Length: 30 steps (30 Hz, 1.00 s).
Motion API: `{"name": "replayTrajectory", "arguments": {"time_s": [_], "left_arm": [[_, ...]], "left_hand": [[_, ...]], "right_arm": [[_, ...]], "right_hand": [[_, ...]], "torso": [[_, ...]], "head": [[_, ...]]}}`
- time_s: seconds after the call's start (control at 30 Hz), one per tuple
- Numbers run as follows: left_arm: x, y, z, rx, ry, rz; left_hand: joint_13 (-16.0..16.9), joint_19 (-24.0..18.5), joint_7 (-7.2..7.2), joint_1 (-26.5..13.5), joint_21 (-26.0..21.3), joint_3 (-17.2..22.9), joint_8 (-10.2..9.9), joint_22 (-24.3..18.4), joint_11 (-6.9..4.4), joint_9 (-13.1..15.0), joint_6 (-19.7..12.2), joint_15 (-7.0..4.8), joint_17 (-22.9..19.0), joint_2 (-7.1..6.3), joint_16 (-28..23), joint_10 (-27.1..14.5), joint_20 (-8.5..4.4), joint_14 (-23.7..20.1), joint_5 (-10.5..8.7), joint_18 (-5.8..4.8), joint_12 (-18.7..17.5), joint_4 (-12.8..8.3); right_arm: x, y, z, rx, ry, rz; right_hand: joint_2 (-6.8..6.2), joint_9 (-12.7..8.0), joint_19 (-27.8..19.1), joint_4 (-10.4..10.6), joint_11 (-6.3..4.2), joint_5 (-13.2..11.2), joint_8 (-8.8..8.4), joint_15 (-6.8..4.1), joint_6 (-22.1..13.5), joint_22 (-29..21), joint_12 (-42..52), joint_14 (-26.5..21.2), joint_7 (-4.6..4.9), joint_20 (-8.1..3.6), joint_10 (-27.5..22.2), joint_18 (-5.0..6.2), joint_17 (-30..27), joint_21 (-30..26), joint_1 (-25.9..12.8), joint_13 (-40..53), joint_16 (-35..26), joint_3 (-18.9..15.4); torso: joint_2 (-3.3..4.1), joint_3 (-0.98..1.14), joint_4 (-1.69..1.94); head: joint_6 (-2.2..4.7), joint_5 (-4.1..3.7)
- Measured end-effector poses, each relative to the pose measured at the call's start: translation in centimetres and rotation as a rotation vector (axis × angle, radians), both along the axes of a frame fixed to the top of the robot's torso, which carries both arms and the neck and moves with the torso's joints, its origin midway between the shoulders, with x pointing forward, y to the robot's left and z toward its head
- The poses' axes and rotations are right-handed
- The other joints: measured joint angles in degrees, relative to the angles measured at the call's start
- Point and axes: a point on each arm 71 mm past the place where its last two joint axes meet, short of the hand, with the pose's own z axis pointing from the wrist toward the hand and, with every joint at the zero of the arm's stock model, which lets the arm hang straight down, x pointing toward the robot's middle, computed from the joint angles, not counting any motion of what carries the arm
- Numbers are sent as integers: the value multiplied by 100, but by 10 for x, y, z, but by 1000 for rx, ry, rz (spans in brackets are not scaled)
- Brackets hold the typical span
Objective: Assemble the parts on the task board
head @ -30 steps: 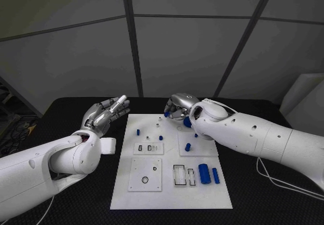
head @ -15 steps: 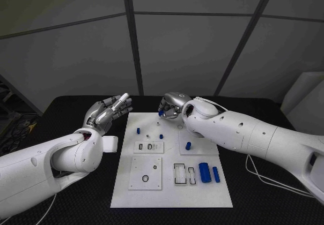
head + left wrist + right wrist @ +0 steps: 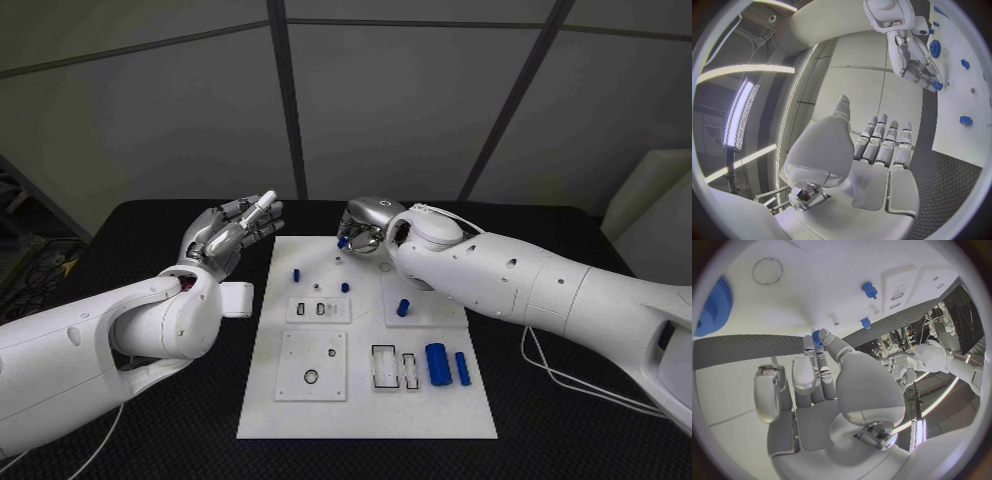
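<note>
The white task board (image 3: 368, 400) lies in the middle of the black table. My right hand (image 3: 368, 224) hovers over the board's far edge and pinches a small blue part (image 3: 343, 241) between thumb and fingertip; the same part (image 3: 817, 336) shows in the right wrist view and again (image 3: 937, 86) in the left wrist view. My left hand (image 3: 231, 232) is raised beside the board's far left corner, palm up, with its fingers (image 3: 886, 145) straight, apart and empty. Small blue pegs (image 3: 297, 276) stand on the board, and two blue cylinders (image 3: 436, 364) lie on its right side.
A blue gear (image 3: 714, 305) sits on the board below my right hand. White insert plates with slots (image 3: 315, 312) and holes (image 3: 312, 370) are set in the board. My right forearm (image 3: 519, 280) crosses above the board's right side. A cable (image 3: 577, 385) trails on the table at right.
My right hand has moved left over the board's far edge, still holding the blue part. My left hand has barely moved.
</note>
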Motion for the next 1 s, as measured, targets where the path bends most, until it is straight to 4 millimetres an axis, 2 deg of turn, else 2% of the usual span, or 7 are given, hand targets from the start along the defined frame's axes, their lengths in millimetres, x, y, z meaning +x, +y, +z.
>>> {"name": "replayTrajectory", "arguments": {"time_s": [0.6,1.0], "left_arm": [[1,2,2,2,-4,5],[1,1,3,2,-5,4]], "left_hand": [[0,-83,0,0,-65,-23,-21,-26,0,0,0,19,-7,0,0,0,5,-57,0,0,0,-23],[0,-110,0,0,-65,-23,-21,-36,0,0,0,-1,-12,0,0,0,-9,-77,0,1,0,-22]], "right_arm": [[1,0,1,-32,-24,-35],[1,5,-1,-48,-21,-40]], "right_hand": [[-10,78,0,15,-2,-29,-18,0,-20,0,0,0,2,0,-41,0,-11,-29,-7,-6,0,-16],[-69,87,0,51,38,-29,-14,0,-54,-1,0,0,28,0,-126,1,-43,-29,-66,-26,0,-21]], "torso": [[18,2,-2],[28,1,-1]], "head": [[-15,-5],[-19,-5]]}}
